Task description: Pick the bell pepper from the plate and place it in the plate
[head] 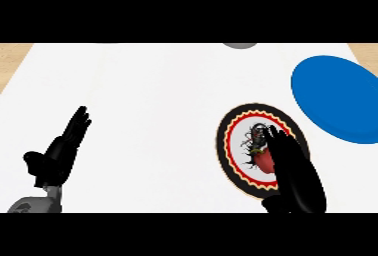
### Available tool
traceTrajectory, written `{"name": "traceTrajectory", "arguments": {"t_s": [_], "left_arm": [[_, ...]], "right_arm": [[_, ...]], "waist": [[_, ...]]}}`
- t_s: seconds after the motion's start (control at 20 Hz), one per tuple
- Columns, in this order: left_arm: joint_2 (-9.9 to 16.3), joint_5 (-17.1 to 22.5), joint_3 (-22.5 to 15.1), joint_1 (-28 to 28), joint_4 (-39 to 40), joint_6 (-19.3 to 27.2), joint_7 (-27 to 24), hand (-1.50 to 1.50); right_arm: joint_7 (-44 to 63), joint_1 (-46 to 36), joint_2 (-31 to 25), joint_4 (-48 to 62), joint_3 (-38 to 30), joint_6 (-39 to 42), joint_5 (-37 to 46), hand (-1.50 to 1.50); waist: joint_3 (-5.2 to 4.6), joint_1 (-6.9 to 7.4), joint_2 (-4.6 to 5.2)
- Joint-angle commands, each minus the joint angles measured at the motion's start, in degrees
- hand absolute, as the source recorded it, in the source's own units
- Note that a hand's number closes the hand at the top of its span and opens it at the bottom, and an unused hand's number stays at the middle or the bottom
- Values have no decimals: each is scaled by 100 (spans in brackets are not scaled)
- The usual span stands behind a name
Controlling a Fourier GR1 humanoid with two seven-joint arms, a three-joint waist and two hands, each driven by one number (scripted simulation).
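A patterned plate (235, 131) with a black, red and cream rim lies at the lower right of the white counter. On it sits a red bell pepper (264, 160), partly hidden by my right hand (295, 170), which hovers over it with fingers straight and open. A plain blue plate (336, 97) lies to the upper right, beside the patterned one. My left hand (63, 150) rests open at the lower left, fingers pointing up, far from both plates.
A grey object (240, 45) peeks in at the counter's far edge. Wooden surface (13, 57) shows beyond the white counter's left and right sides.
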Motion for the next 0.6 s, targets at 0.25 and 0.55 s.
{"name": "traceTrajectory", "arguments": {"t_s": [0.25, 0.55], "left_arm": [[-193, -245, 320, -126, 374, -308, -199, 0], [-228, -336, 449, -142, 284, -290, -111, 0]], "right_arm": [[-704, -515, 94, 1346, -742, -418, 54, -150], [-984, -811, 159, 1431, -588, 154, -30, 150]], "waist": [[1, 1, 3], [0, 7, 3]]}}
